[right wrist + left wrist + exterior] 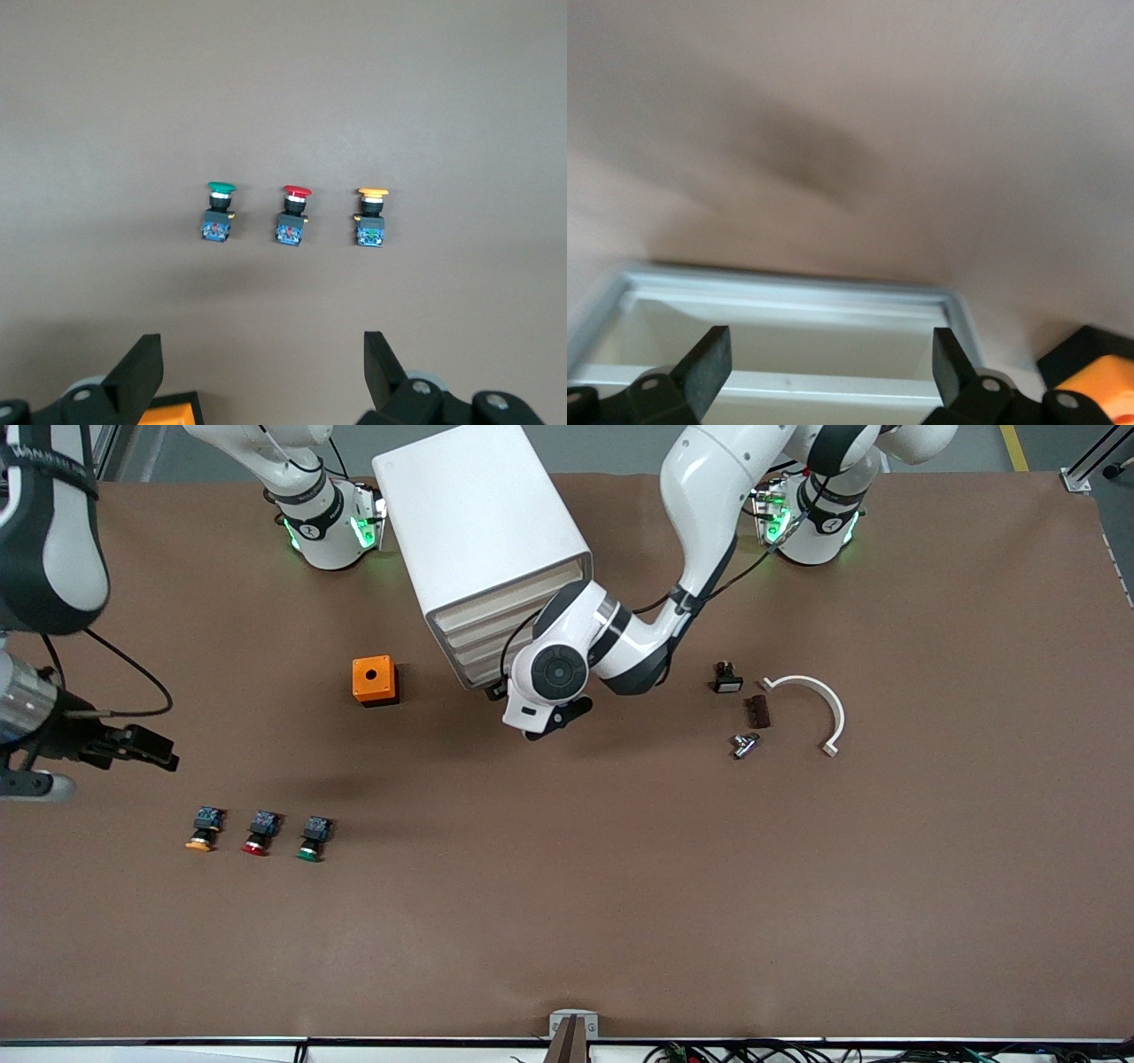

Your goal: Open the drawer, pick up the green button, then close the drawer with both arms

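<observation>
The white cabinet [478,522] stands mid-table, its stack of cream drawer fronts [496,633] all looking pushed in. My left gripper [500,689] is at the foot of that stack, open. In the left wrist view a cream drawer edge [788,385] lies between its fingers [709,363], and I cannot tell which drawer it is. The green-capped button [312,840] lies on the mat beside a red one [260,834] and a yellow one [201,831]. My right gripper [164,755] hangs open and empty over the mat near them, and its wrist view shows the green button [219,212].
An orange box [375,680] sits near the cabinet, toward the right arm's end. Toward the left arm's end lie a small black part [727,677], a brown piece [757,711], a metal piece [744,744] and a white curved band [811,700].
</observation>
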You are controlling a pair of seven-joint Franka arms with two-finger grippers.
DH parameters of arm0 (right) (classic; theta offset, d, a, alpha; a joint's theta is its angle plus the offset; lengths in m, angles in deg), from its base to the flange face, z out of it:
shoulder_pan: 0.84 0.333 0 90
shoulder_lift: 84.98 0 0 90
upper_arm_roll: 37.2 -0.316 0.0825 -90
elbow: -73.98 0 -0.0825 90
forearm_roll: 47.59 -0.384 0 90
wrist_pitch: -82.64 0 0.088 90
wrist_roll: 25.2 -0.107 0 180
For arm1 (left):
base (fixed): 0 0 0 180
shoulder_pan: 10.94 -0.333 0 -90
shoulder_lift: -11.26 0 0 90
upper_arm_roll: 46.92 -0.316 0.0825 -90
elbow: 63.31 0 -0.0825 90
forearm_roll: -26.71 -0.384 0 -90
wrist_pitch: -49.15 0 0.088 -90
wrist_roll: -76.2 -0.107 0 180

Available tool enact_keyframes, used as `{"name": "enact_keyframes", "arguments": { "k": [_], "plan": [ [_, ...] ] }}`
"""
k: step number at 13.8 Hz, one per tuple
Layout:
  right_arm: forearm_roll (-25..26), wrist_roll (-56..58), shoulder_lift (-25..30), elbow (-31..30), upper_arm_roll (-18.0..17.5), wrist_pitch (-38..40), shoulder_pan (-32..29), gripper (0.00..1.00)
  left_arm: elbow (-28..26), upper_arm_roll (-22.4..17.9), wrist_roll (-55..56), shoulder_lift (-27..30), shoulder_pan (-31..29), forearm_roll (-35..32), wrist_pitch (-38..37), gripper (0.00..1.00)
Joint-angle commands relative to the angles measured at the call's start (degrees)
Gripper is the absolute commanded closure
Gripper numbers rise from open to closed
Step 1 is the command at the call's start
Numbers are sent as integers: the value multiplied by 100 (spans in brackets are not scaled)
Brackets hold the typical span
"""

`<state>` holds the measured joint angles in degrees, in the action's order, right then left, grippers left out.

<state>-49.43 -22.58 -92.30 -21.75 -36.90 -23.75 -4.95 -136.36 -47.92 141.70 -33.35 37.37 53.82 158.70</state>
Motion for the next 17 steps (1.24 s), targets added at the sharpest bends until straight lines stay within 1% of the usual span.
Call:
{"name": "enact_keyframes", "arguments": {
  "k": [1, 3, 4, 6, 9, 11, 14, 16, 17],
  "plan": [
    [62, 142, 563, -165, -83, 302, -108, 0, -148, -6, -45, 880, -496, -792, -582, 0],
    [53, 133, 827, -165, -83, 574, -143, 0, -157, -6, -517, 1443, -778, -1198, -794, 0],
    [53, 133, 950, -156, -92, 715, -160, 0, -166, -15, -842, 1655, -936, -1234, -1064, 0],
    [53, 133, 1187, -156, -92, 839, -160, 0, -166, -6, -1685, 2050, -1480, -1235, -1723, 0],
    [44, 54, 1268, -25, -92, 1040, -160, 0, -183, -15, -2697, 2613, -2201, -1331, -2585, 0],
    [44, -86, 1268, 125, -92, 1216, -152, 0, -192, -6, -3618, 3070, -2859, -1428, -3130, 0],
    [53, -139, 1259, 388, -118, 1498, -143, 0, -219, -6, -4692, 3528, -3791, -1454, -3563, 0],
    [53, -148, 1267, 407, -118, 1577, -143, 0, -236, 38, -5158, 3695, -4196, -1821, -3730, 0],
    [53, -148, 1276, 407, -136, 1586, -143, 0, -341, 55, -5518, 3818, -4442, -1867, -3756, 0]
  ]
}}
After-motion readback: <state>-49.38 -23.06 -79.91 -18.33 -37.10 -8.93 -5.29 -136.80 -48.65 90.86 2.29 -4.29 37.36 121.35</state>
